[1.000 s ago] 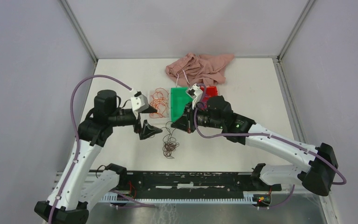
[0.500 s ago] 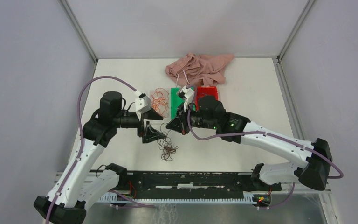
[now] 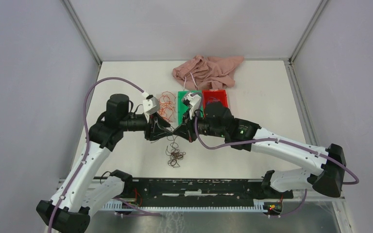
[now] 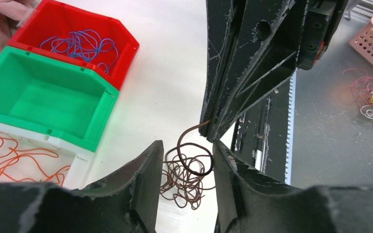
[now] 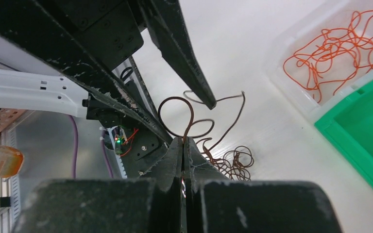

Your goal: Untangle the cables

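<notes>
Two grippers meet tip to tip over the brown tangle (image 3: 176, 156).
Nearest you, that tangle lies loose on the table (image 3: 126, 87), midway between the arms. Just above it the right gripper (image 5: 183, 141) is pinched tight on one brown strand (image 5: 159, 112) looping up out of the pile. The left gripper (image 4: 187, 144) faces it, jaws apart, gripping nothing; the loop sits in its gap, contact unclear. Behind, side by side: clear tray (image 5: 301, 34) with orange cables (image 3: 165, 103), green bin (image 4: 43, 104), red bin (image 4: 121, 53) with blue cables (image 4: 77, 43). Farthest back, pink cloth (image 3: 206, 70).
</notes>
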